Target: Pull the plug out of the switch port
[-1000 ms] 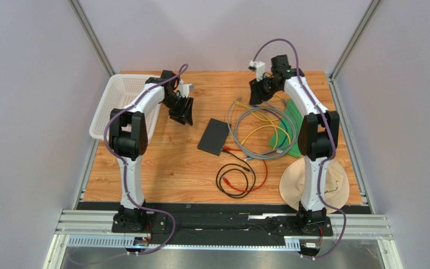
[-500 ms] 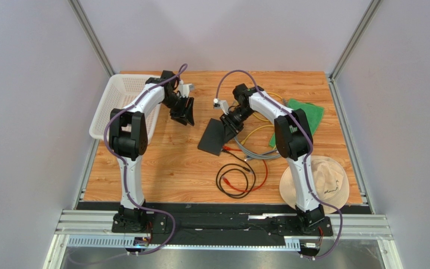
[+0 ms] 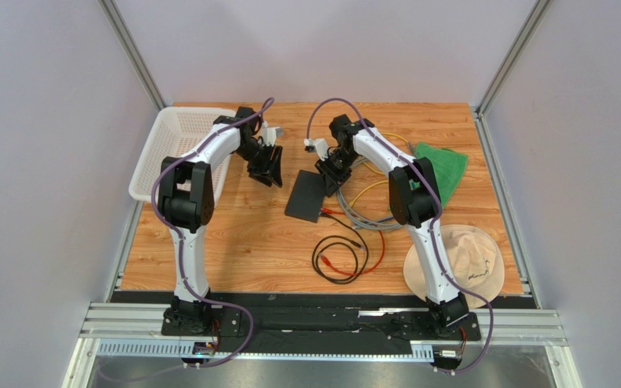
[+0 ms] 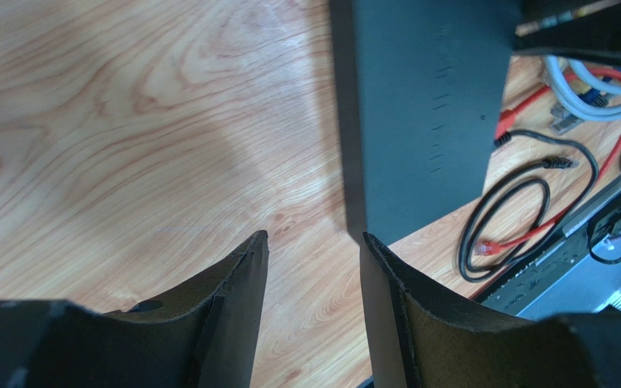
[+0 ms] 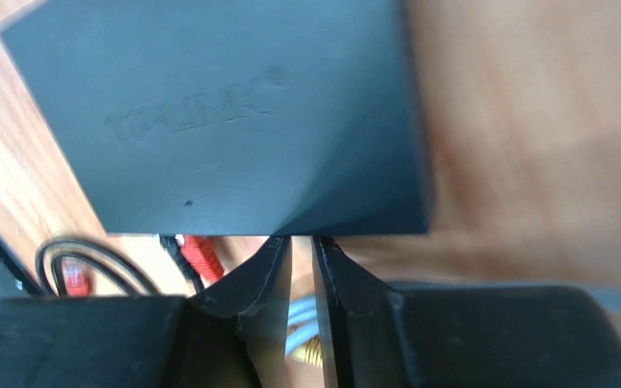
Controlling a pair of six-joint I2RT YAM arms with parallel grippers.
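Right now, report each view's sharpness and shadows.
Top external: evenly lit, sharp, only soft shadows. Left wrist: crisp grain on the wood, a shadow beside the switch. Right wrist: softest, the wood at right smeared, a dark wedge of shadow on the switch by the right gripper.

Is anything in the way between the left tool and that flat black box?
Nothing visible. Only bare wood of the table lies between the left tool and the switch. The cables lie beyond the switch, by the right tool.
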